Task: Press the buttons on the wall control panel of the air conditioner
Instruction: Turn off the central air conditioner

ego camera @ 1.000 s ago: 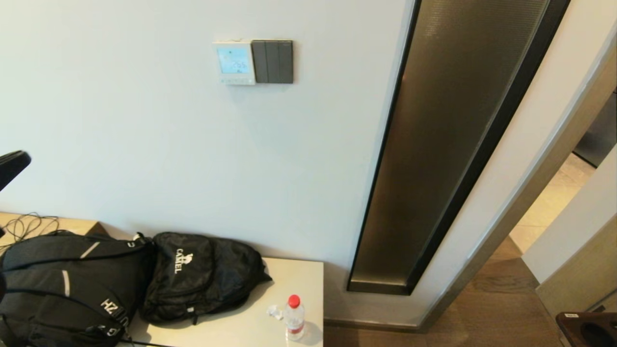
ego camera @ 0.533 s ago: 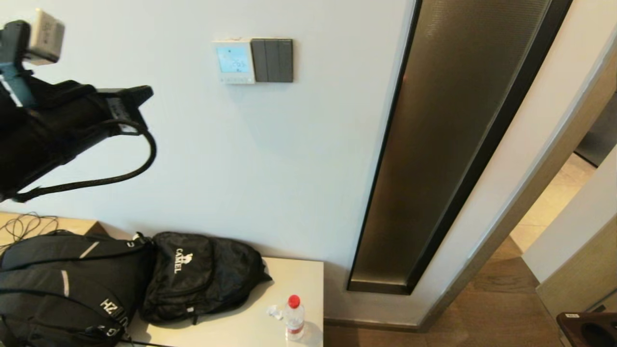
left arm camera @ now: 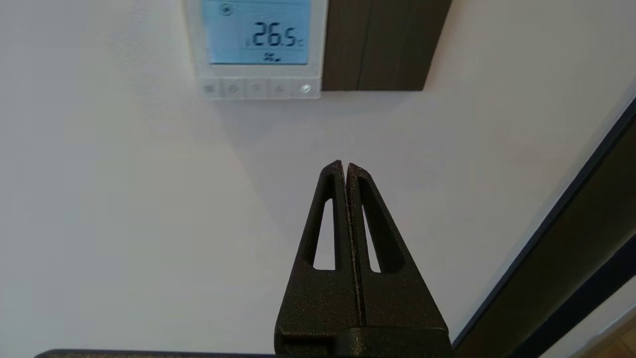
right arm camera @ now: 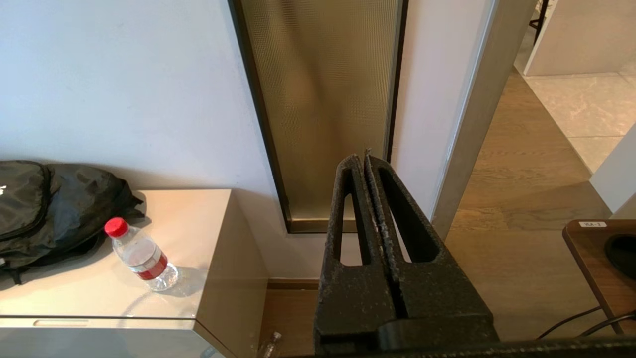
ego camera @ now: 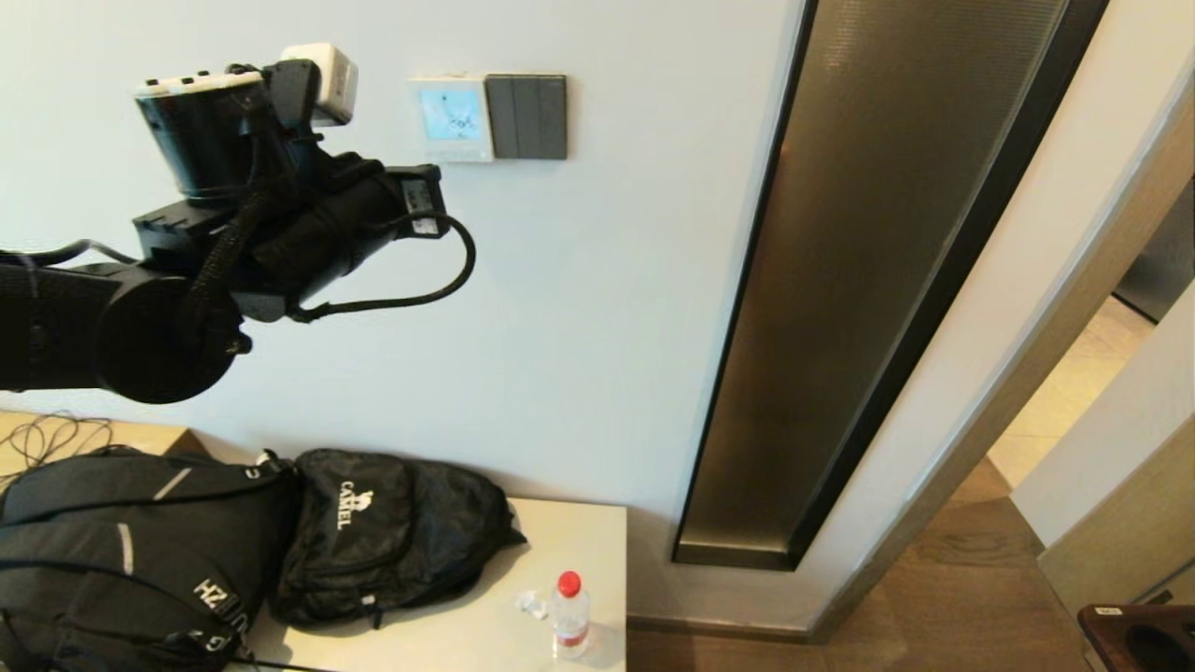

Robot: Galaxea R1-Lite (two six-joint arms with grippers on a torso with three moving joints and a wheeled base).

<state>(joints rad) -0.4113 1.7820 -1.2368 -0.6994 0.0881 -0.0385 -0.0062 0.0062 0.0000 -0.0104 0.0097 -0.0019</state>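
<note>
The white wall control panel (ego camera: pixel 452 119) has a lit blue screen reading 26.5 in the left wrist view (left arm camera: pixel 258 47). A row of small buttons (left arm camera: pixel 256 88) runs along its lower edge. My left gripper (ego camera: pixel 429 198) is raised in front of the wall, below and slightly left of the panel. It is shut and empty (left arm camera: pixel 346 166), with bare wall between its tip and the buttons. My right gripper (right arm camera: pixel 362 159) is shut and empty, held low near the glass door strip, outside the head view.
A dark three-key switch plate (ego camera: pixel 527 117) adjoins the panel's right side. Two black backpacks (ego camera: pixel 387 532) and a red-capped water bottle (ego camera: pixel 569 616) lie on the low cabinet (ego camera: pixel 485 635) below. A tall frosted glass strip (ego camera: pixel 868 280) and a doorway are to the right.
My left arm has come in from the left edge and swung right toward the panel. The bags, bottle and right side have not moved.
</note>
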